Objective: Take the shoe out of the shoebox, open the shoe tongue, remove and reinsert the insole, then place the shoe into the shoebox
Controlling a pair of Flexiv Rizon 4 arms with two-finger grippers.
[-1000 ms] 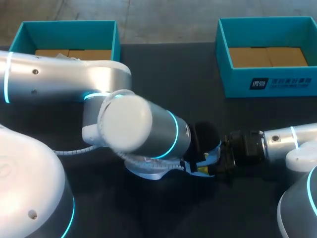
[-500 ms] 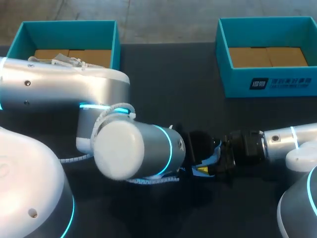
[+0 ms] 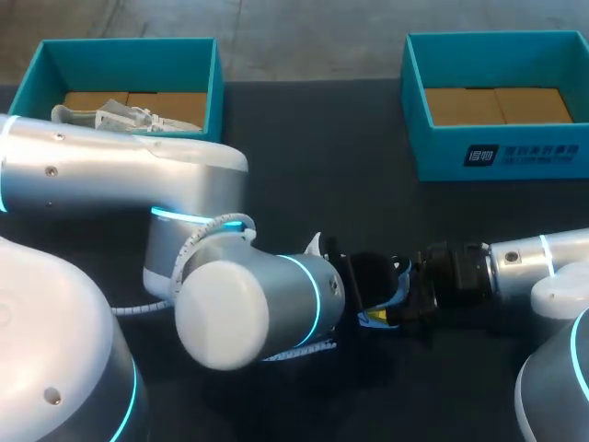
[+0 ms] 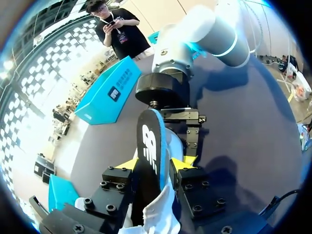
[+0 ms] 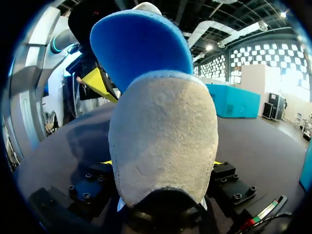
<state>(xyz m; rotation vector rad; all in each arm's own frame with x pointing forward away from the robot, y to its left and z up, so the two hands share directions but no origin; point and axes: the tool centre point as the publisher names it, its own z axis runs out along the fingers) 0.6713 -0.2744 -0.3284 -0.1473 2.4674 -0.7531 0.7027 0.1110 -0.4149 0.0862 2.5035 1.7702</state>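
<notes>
Dark table [image 3: 322,166] below, both arms meeting near its middle. Grips the insole [image 4: 148,146] in the left gripper [image 4: 155,165], yellow tips pressed to both faces: black printed face one way, blue underside the other. Holds it on edge, rising just beyond the grey heel of the shoe [image 5: 163,136]. Clamps that heel in the right gripper [image 5: 161,163], a yellow sliver showing at either side. Shoe between the two grippers, mostly hidden under the left arm [image 3: 248,304] from above. Further out, along the far edge: teal shoebox [image 3: 442,152] toward the right corner, bare cardboard floor; second teal shoebox [image 3: 216,78] toward the left corner, pale shoe [image 3: 120,118] inside.
</notes>
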